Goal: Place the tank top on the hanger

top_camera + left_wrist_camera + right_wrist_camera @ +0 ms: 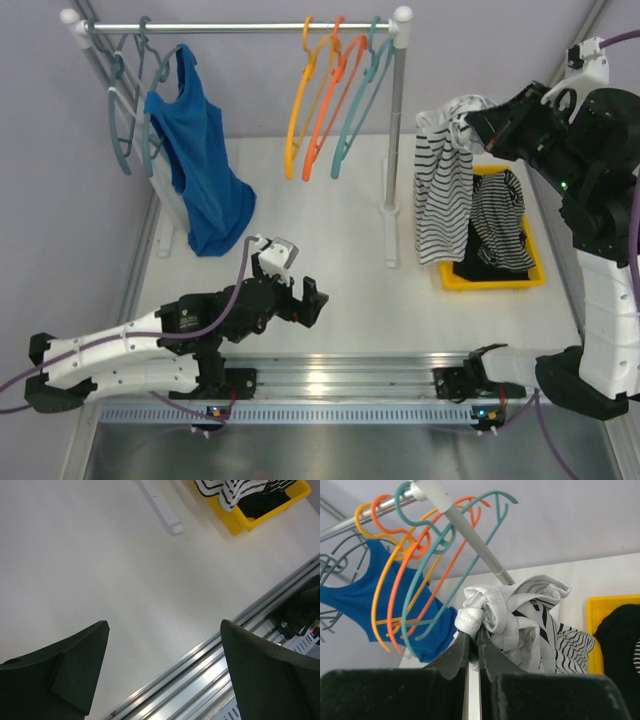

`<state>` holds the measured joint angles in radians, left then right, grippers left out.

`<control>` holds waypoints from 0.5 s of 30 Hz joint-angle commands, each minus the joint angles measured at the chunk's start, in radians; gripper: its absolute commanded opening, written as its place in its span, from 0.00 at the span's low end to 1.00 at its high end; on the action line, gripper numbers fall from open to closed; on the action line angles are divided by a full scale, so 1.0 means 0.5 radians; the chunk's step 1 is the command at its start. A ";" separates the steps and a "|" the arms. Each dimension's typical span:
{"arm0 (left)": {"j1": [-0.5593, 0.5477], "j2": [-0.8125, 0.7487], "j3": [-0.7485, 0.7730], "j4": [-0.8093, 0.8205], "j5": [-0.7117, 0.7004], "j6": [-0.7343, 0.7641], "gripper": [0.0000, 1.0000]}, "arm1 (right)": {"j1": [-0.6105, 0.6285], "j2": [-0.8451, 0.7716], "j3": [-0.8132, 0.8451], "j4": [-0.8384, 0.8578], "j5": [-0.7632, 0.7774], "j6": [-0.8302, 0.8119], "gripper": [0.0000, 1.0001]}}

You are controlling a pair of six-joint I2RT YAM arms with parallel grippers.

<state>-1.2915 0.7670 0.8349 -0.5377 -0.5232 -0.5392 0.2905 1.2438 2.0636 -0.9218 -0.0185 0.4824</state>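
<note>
The striped tank top (442,190) hangs bunched from my right gripper (468,128), lifted above the left end of the yellow bin. In the right wrist view the jaws are shut on a white hem of the tank top (517,617), pinched at my right gripper (474,630). The amber hanger (300,100) hangs on the rail, leftmost of the group at its right end; the amber hanger (382,587) shows to the left of the fabric. My left gripper (300,292) hovers low over the table's front middle, open and empty; its fingers (75,665) stand wide apart.
A yellow bin (495,278) holds a dark, finely striped garment (498,225). An orange hanger (325,105) and a teal hanger (360,100) hang beside the amber one. A blue tank top (205,165) hangs at the rail's left. The rack's right post (397,130) stands between hangers and bin.
</note>
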 commanded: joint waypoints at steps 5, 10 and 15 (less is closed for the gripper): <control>-0.009 -0.049 0.097 0.130 -0.110 0.057 0.98 | 0.213 -0.100 -0.113 0.091 -0.141 0.075 0.00; -0.009 -0.083 0.042 0.137 -0.165 -0.011 0.98 | 0.612 -0.428 -1.131 0.389 -0.028 0.210 0.00; -0.006 -0.086 -0.031 0.060 -0.334 -0.212 0.98 | 1.246 -0.472 -2.164 0.799 0.205 0.470 0.00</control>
<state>-1.2915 0.7303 0.8429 -0.5236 -0.6056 -0.5659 0.7540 0.9813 1.1828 -0.6949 0.0074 0.6147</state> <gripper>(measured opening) 0.983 0.031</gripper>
